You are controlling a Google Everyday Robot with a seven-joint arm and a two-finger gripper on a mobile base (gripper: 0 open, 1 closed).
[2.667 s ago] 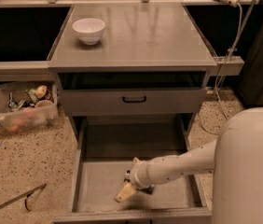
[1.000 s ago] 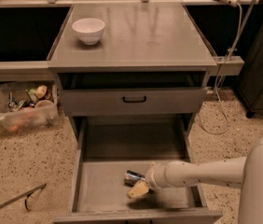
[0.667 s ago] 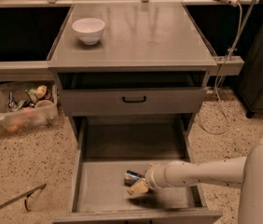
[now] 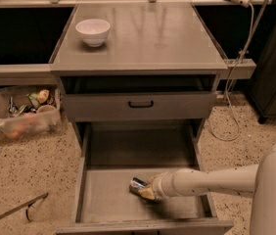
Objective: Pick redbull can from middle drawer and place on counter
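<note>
The redbull can [image 4: 137, 184] lies on its side on the floor of the pulled-out middle drawer [image 4: 103, 199], near the middle front. It is silver with blue patches. My gripper [image 4: 149, 194] is low in the drawer, right against the can's right end; the white arm reaches in from the lower right. The part of the can under the gripper is hidden. The grey counter [image 4: 143, 38] is the cabinet's top, above the drawers.
A white bowl [image 4: 93, 31] stands on the counter's back left. A shut drawer front with a black handle [image 4: 141, 104] sits above the open drawer. A clear bin of clutter [image 4: 23, 112] is on the floor at left. A cable [image 4: 236, 82] hangs at right.
The arm swung right, uncovering the can. Over the last second the gripper has moved slightly up against the can, which stays on the drawer floor.
</note>
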